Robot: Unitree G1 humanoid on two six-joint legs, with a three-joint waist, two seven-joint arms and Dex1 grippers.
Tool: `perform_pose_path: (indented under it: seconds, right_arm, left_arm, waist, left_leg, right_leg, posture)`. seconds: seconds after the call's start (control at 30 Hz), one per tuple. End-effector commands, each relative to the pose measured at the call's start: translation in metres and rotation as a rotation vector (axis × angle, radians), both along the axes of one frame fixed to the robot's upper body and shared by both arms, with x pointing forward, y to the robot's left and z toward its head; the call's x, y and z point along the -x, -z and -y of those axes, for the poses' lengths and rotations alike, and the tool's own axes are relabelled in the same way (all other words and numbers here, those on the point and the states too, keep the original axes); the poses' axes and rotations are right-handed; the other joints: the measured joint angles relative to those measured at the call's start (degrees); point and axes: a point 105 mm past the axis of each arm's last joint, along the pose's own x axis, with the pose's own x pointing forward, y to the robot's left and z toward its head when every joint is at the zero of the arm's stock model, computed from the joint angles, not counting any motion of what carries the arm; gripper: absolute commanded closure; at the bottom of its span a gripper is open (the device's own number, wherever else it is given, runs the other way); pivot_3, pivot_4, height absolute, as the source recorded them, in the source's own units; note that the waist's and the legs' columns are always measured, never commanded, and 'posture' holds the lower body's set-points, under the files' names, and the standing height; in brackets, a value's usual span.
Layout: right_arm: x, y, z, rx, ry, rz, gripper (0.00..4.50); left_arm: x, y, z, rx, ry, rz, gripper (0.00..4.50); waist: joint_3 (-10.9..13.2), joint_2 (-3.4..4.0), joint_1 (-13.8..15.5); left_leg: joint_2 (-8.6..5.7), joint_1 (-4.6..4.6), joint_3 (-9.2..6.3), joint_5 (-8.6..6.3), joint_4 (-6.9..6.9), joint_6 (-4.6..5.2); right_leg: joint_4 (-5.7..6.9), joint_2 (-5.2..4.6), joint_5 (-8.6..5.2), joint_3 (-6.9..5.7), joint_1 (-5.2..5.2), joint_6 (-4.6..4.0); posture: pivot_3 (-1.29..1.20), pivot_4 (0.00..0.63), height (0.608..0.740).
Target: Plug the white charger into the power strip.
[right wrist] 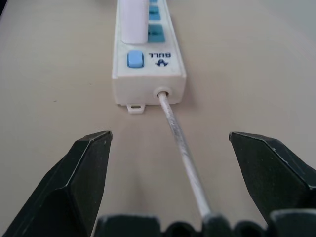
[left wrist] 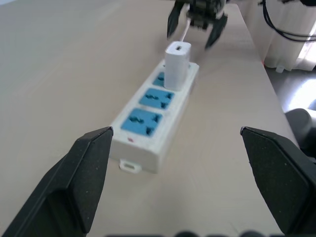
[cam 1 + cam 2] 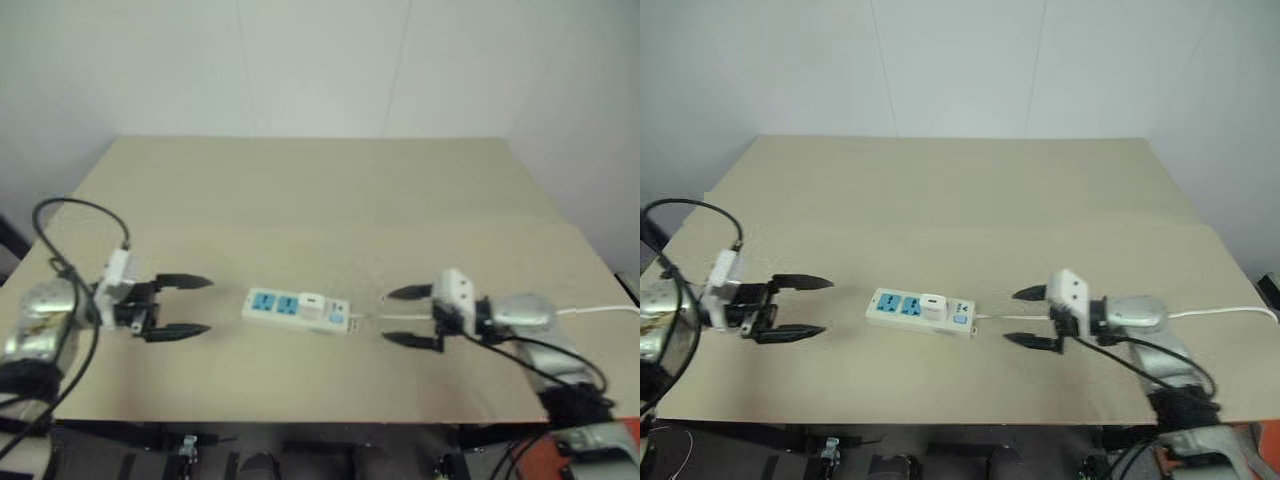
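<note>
The power strip (image 3: 298,310) lies on the tan table near its front edge, its thin white cable (image 1: 180,153) running off toward my right. The white charger (image 2: 177,65) stands upright in a socket near the cable end of the power strip (image 2: 154,114); two blue sockets beside it are free. My left gripper (image 3: 185,306) hangs open a short way left of the strip, pointing at it. My right gripper (image 3: 410,315) is open to the strip's right, its fingers straddling the cable without touching it. Neither holds anything.
The tan table (image 3: 300,190) stretches bare behind the strip up to a white wall. Black cables (image 3: 70,215) loop from my left wrist, and the strip's cable (image 3: 600,310) runs off the table's right edge.
</note>
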Motion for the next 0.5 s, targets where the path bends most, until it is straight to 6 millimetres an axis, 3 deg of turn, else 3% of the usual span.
perform_pose_path:
  seconds: [0.03,0.27,0.5]
  right_arm:
    - [0.017,-0.033,0.02,-0.019,0.019,0.041,0.03]
    - [0.039,-0.036,0.054,0.052,0.117,0.005,0.03]
    - [0.049,-0.033,0.064,0.065,0.17,-0.017,0.03]
  left_arm:
    - [0.016,-0.02,-0.006,0.007,0.006,0.042,0.0]
    - [0.034,-0.02,-0.01,-0.019,-0.022,0.032,0.0]
    - [0.029,-0.018,-0.006,-0.004,-0.048,0.037,0.0]
  waist:
    - [0.0,-0.01,0.0]
    - [0.1,-0.02,0.4]
    - [0.1,-0.03,0.3]
  left_leg:
    - [0.01,0.03,0.0,0.0,-0.03,0.0]
    - [0.03,0.14,0.06,0.0,-0.01,0.0]
    - [0.02,0.25,0.23,0.01,0.04,-0.01]
  right_leg:
    - [0.0,0.0,-0.04,-0.01,0.03,0.03]
    - [0.0,0.0,-0.18,-0.03,0.1,0.19]
    - [0.03,0.0,-0.18,0.14,0.14,0.19]
  posture:
    - [0.0,0.15,0.74]
    - [0.0,0.15,0.74]
    - [0.0,0.15,0.74]
